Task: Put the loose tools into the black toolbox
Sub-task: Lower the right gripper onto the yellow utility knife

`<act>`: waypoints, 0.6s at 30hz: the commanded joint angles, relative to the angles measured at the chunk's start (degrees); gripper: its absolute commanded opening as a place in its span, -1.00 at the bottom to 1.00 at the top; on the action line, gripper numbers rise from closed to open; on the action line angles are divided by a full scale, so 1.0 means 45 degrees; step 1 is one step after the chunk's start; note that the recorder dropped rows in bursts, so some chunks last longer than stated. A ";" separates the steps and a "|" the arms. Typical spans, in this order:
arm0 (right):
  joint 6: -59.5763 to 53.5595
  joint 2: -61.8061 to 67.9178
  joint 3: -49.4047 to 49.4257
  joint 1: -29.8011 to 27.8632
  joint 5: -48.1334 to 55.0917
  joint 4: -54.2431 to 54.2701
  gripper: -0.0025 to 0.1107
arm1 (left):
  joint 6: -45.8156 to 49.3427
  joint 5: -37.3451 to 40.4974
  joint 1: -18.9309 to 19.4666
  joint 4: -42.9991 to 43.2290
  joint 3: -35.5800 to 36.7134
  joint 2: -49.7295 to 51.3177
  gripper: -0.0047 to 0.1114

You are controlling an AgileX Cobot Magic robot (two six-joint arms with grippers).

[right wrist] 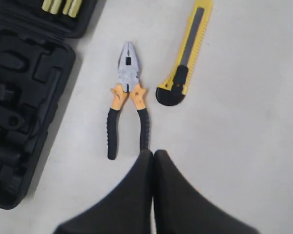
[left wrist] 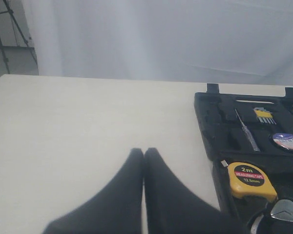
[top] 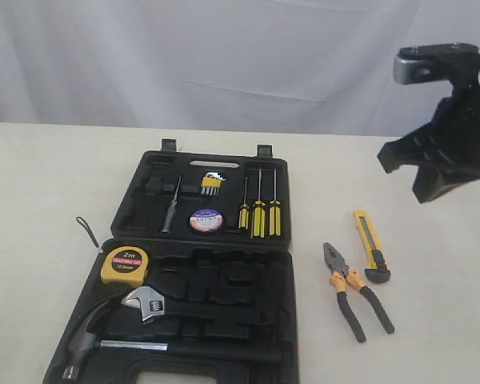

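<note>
Pliers (top: 354,292) and utility knife (top: 371,246) lie on the table (top: 440,328) beside your open black toolbox (top: 212,268); tape measure (top: 125,266), tape roll (top: 206,220) inside. Left gripper (left wrist: 144,151) and right gripper (right wrist: 152,153): jaws pressed together, empty.

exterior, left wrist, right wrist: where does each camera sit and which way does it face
Exterior view: raised at the table's near edge, facing the white curtain over the open black plastic toolbox; only the right arm shows.
Left wrist view: low, facing the curtain past the shut left gripper; yellow tape measure in the toolbox.
Right wrist view: high, looking down past the shut right gripper at orange-and-black-handled pliers and yellow-black utility knife.
Shared: exterior and right wrist views show pliers and knife.
</note>
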 commanded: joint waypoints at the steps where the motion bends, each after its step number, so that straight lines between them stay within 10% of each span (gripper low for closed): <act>1: 0.0339 0.0192 0.0762 -0.0291 -0.0630 -0.0061 -0.96 | -0.0006 -0.0006 -0.0026 0.0006 0.0028 -0.0035 -0.92; 11: 0.0288 0.2816 0.0522 -0.0291 -0.2760 -0.0163 0.05 | -0.0006 -0.0006 -0.0026 0.0006 0.0028 -0.0035 -0.92; 18: 0.0339 0.4675 -0.0447 -0.0291 -0.3650 -0.0252 0.05 | -0.0006 -0.0006 -0.0026 0.0006 0.0028 -0.0035 -0.92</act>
